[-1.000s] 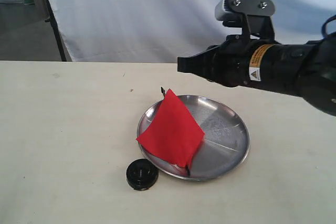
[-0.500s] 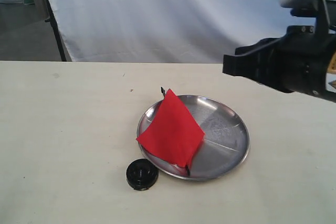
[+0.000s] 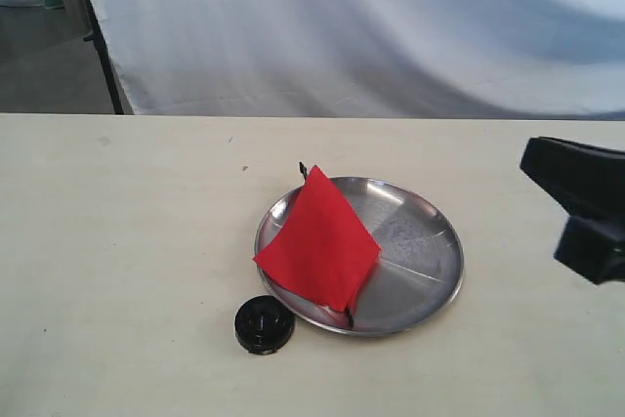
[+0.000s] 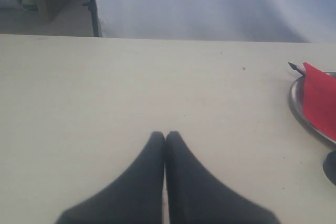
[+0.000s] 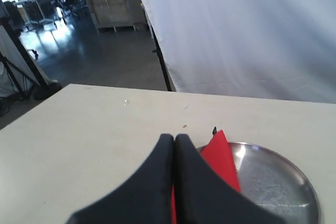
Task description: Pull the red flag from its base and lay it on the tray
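The red flag (image 3: 319, 239) lies across the left part of the steel tray (image 3: 420, 251), its black pole tip (image 3: 303, 169) poking over the rim. The black round base (image 3: 264, 324) sits on the table just in front of the tray, apart from the flag. My right gripper (image 5: 174, 137) is shut and holds nothing; it hangs back from the tray, with the flag (image 5: 220, 156) and tray (image 5: 273, 177) beyond its fingers. In the exterior view only a dark part of the right arm (image 3: 581, 202) shows at the right edge. My left gripper (image 4: 165, 134) is shut and empty over bare table, the flag (image 4: 320, 98) far to its side.
A cream table (image 3: 127, 241) carries everything. A white cloth backdrop (image 3: 342, 26) hangs behind its far edge, with a black stand leg (image 3: 98, 36) at the back left.
The right arm has drawn back to the right and upward, from over the tray to the right edge of the exterior view. Flag, tray and base have not moved.
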You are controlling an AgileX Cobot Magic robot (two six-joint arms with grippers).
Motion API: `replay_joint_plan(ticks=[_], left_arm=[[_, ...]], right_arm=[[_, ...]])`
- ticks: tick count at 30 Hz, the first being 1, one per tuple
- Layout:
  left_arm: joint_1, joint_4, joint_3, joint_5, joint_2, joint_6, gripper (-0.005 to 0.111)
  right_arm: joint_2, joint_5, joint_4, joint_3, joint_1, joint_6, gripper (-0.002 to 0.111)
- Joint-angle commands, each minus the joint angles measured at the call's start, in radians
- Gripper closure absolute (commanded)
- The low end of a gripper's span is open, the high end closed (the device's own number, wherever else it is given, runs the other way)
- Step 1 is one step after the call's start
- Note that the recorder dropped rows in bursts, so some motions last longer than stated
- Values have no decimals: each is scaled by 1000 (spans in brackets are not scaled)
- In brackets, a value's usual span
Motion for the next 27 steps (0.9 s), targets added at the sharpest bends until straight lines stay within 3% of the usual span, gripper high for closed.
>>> replay_joint_plan(ticks=[1, 12, 27], left_arm=[[1, 2, 3, -3, -3, -1, 107], [1, 2, 3, -3, -3, -1, 107], [1, 2, 3, -3, -3, -1, 107]], right_arm=[[-108, 2, -4, 40, -1, 56, 109], [-230, 13, -4, 59, -1, 95, 109], [-232, 13, -4, 59, -1, 95, 109]])
